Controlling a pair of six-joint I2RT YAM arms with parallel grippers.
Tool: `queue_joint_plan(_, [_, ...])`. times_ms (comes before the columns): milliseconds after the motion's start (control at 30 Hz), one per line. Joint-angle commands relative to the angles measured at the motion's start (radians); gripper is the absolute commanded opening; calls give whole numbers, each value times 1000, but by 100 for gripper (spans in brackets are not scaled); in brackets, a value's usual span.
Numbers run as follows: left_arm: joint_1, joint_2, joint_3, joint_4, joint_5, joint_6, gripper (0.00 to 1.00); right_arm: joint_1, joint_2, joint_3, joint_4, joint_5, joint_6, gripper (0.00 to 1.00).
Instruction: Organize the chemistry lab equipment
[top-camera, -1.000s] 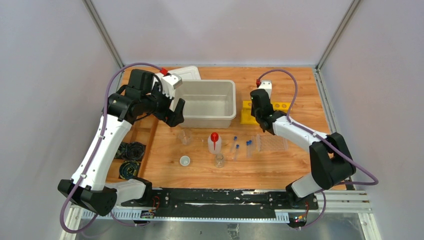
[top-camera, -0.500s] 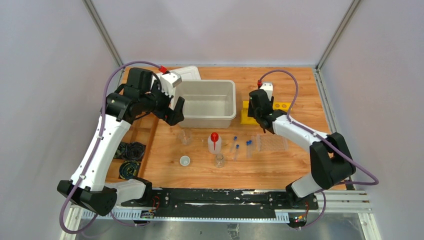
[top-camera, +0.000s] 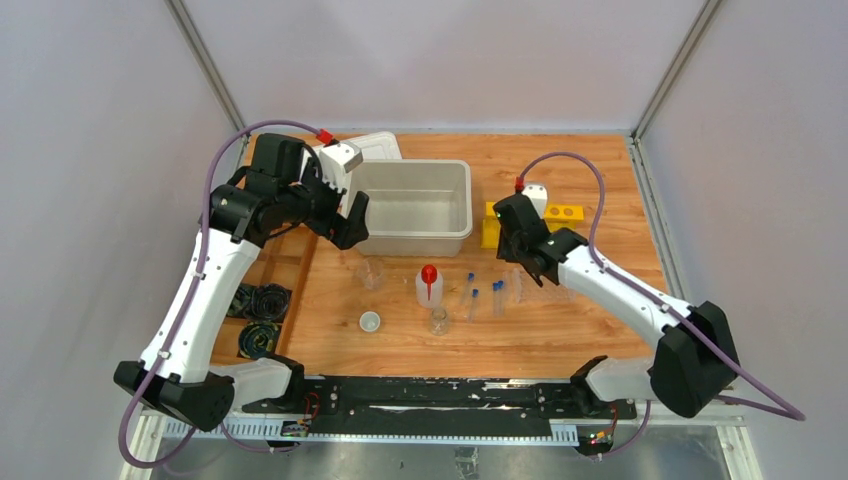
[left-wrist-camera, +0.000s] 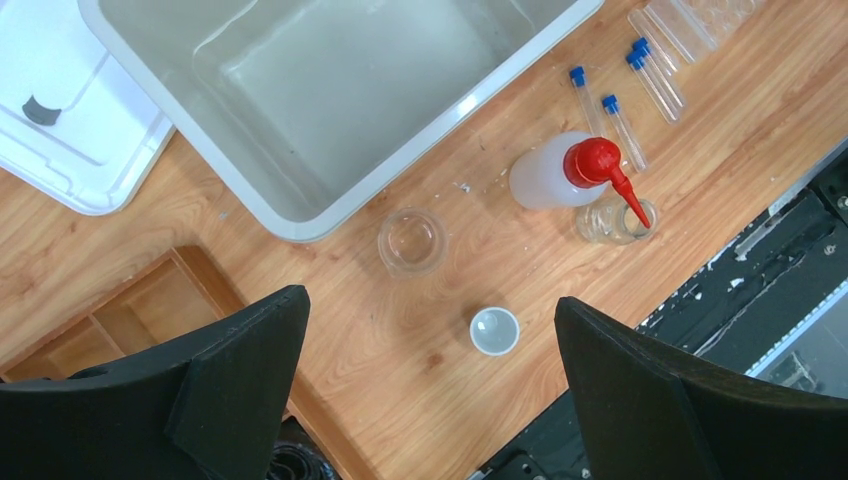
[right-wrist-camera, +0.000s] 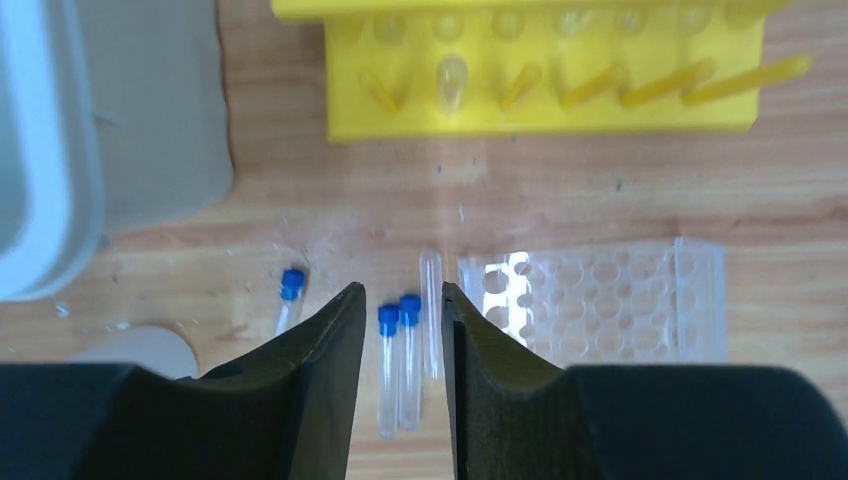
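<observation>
1. Right end effector (right-wrist-camera: 402, 292) is held above the desk (right-wrist-camera: 600, 215), its two fingers only a little apart and nothing gripped between them.
2. Directly under the gap, a pair of blue-capped test tubes (right-wrist-camera: 409, 360) is seen lying flat and side by side, touching or almost touching. An uncapped tube (right-wrist-camera: 431, 315) lies just beside them, next to the clear rack (right-wrist-camera: 600, 300). A third capped tube (right-wrist-camera: 288, 297) lies apart, nearer to the grey bin (right-wrist-camera: 150, 120).
3. The step in hand is judged to be the picking of one tube, probably for a rack. The yellow rack (right-wrist-camera: 540, 70) stands further back.
4. For a good grasp, the fingers should be centred on one tube only, so that the neighbour is not clamped together with it. The closing direction is already across the tubes, which is suitable.
5. The descent should be made slowly and straight. A round tube is expected to roll if it is pushed from one side, and thin clear walls should not be squeezed hard.
6. The left end effector (left-wrist-camera: 430, 300) is wide open and empty, high above the squeeze bottle (left-wrist-camera: 545, 178), beaker (left-wrist-camera: 411, 241), flask (left-wrist-camera: 612, 220) and white cup (left-wrist-camera: 494, 330). All four stand on the desk in front of the bin.
</observation>
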Motion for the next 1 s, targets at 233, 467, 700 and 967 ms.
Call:
queue_joint_plan(233, [0, -18, 21, -6, 21, -16, 100, 26, 184, -43, -108, -88, 95, 31])
queue_joint_plan(467, [0, -20, 11, -5, 16, -9, 100, 26, 258, -37, -89, -42, 118, 25])
queue_joint_plan(700, [0, -15, 10, -5, 15, -6, 100, 26, 310, -23, -85, 6, 138, 21])
queue_joint_plan(967, [0, -12, 13, -5, 13, -3, 100, 26, 361, -6, -64, -6, 141, 20])
